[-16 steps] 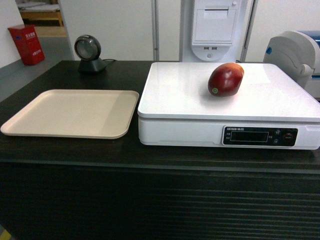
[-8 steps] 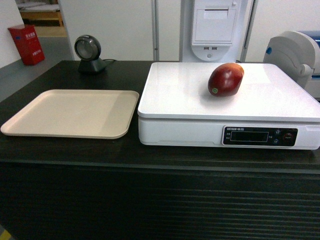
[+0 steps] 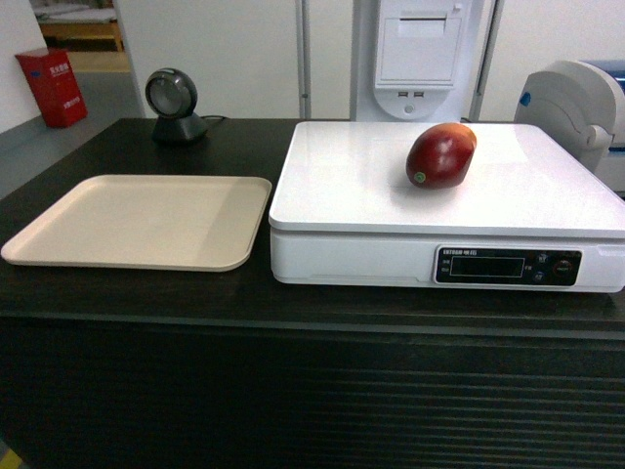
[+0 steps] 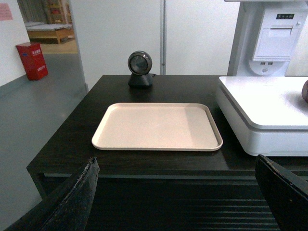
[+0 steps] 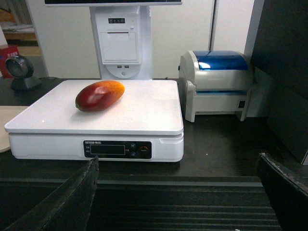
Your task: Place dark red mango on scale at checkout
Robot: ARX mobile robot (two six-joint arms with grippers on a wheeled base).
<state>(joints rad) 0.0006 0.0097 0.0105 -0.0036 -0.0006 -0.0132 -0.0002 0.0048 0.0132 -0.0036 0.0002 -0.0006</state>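
The dark red mango (image 3: 441, 155) (image 5: 99, 95) lies on its side on the white top of the scale (image 3: 342, 195) (image 5: 144, 110), toward the back, with an orange-yellow end and a small sticker. The scale stands on the dark checkout counter (image 3: 195, 303); only its left part (image 4: 260, 110) shows in the left wrist view. My left gripper (image 4: 175, 166) is open, back in front of the counter's ribbed panel, holding nothing. My right gripper (image 5: 178, 166) is open too, in front of the scale's display, empty. Neither gripper shows in the head view.
An empty beige tray (image 3: 59, 244) (image 4: 154, 144) lies left of the scale. A round black scanner (image 3: 173, 103) stands at the back left, a white receipt-printer stand (image 3: 420, 59) behind the scale, and a white-and-blue label printer (image 5: 216, 84) to its right. A red box (image 3: 51, 86) stands on the floor far left.
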